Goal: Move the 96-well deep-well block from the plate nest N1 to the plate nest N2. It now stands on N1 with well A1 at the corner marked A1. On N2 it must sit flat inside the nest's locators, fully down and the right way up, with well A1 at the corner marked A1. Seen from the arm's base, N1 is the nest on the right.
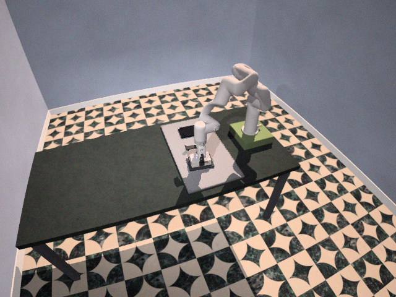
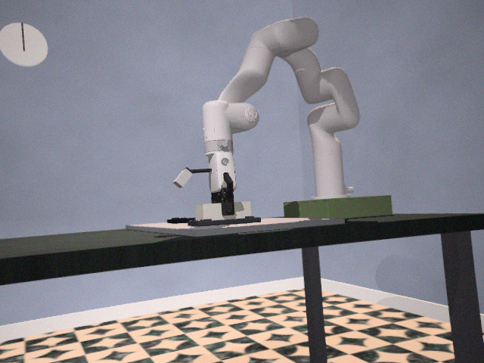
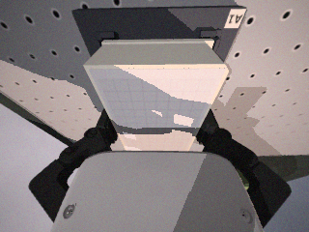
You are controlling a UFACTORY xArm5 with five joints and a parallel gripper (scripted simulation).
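Observation:
The pale deep-well block (image 1: 200, 158) stands on the near black nest N2 (image 1: 201, 167) on the grey perforated mat. In the side view the block (image 2: 220, 209) sits low and level on that nest (image 2: 224, 221). My gripper (image 1: 201, 159) reaches straight down over it, and its black fingers (image 2: 228, 206) are open on either side of the block. In the wrist view the block (image 3: 156, 97) fills the middle between the two fingers, with the nest's A1 label (image 3: 237, 19) at the far right corner. The far nest N1 (image 1: 186, 131) is empty.
The grey mat (image 1: 204, 156) lies on a dark table. The arm's green base block (image 1: 250, 135) stands to the right of the mat. The wrist camera bracket (image 2: 182, 178) sticks out to the left of the gripper.

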